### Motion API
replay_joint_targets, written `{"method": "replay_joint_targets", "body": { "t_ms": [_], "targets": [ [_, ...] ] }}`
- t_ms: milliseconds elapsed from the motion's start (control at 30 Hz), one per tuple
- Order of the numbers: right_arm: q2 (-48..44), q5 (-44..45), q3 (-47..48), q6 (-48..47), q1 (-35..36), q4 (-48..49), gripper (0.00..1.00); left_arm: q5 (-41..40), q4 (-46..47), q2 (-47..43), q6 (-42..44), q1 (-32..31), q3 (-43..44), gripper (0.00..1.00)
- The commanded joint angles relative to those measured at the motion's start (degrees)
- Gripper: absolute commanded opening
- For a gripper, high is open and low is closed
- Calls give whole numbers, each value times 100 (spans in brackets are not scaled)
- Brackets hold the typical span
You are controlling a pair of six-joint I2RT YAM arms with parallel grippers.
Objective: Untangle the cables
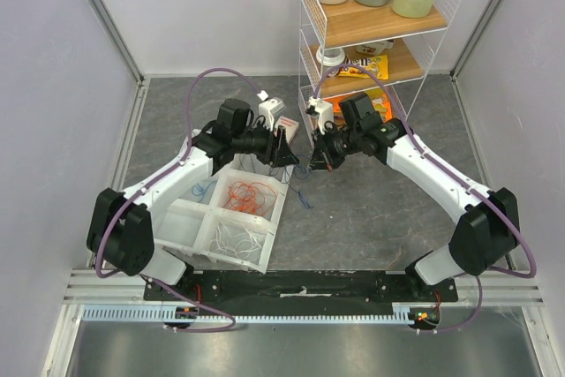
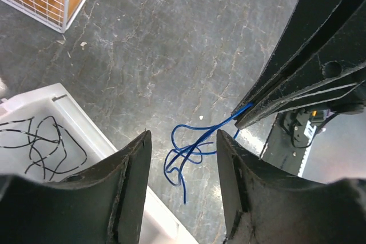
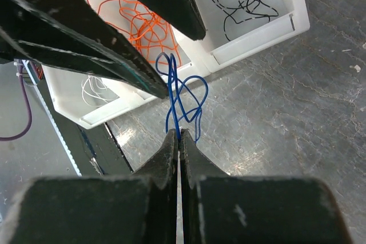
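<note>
A thin blue cable (image 3: pixel 183 98) hangs in loose loops above the grey tabletop, and my right gripper (image 3: pixel 179 132) is shut on its end. In the left wrist view the same blue cable (image 2: pixel 186 152) dangles between the fingers of my left gripper (image 2: pixel 183 135), which is open and does not touch it. From above, both grippers meet beside the white tray (image 1: pixel 274 218), the left gripper (image 1: pixel 290 154) facing the right gripper (image 1: pixel 311 162). The tray's compartments hold orange cables (image 1: pixel 247 196), white cables (image 1: pixel 234 237) and black cables (image 2: pixel 40 141).
A white wire shelf (image 1: pixel 371 33) with bottles and snack packs stands at the back right. A small white-and-red box (image 1: pixel 284 123) lies behind the tray. Purple hoses (image 1: pixel 212 77) arc over the arms. Grey walls close in both sides.
</note>
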Motion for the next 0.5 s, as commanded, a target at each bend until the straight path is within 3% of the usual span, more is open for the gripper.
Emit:
{"method": "replay_joint_targets", "body": {
  "t_ms": [0,133,300,467],
  "targets": [
    [44,-89,321,-178,20,-96,0,-209,-64,98,610,-67,311,54],
    [44,-81,330,-169,20,-105,0,-113,-90,186,575,-85,372,46],
    [35,68,347,-143,20,-88,0,-419,-239,64,619,-93,442,15],
    [-61,1303,286,112,20,-88,1,-386,-617,-103,821,-93,723,2]
  ]
}}
